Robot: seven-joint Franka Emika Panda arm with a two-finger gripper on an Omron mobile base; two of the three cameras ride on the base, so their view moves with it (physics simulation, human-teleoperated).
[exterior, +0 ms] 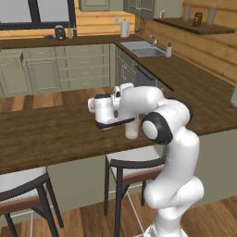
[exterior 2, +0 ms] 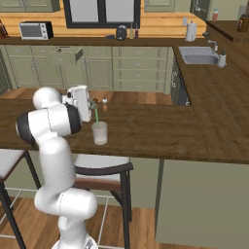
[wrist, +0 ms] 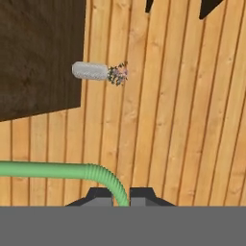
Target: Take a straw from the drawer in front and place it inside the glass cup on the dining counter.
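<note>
At about nine o'clock of the glass cup point(exterior 2: 99, 133) on the bench point(exterior 2: 160, 131), the claw point(exterior 2: 91, 108) is clamped on the straw point(exterior 2: 96, 115), whose tip hangs over the rim; lower it upright before letting go.

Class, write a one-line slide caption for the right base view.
Gripper shut on the green straw, its lower end over the rim of the glass cup on the dining counter.
</note>
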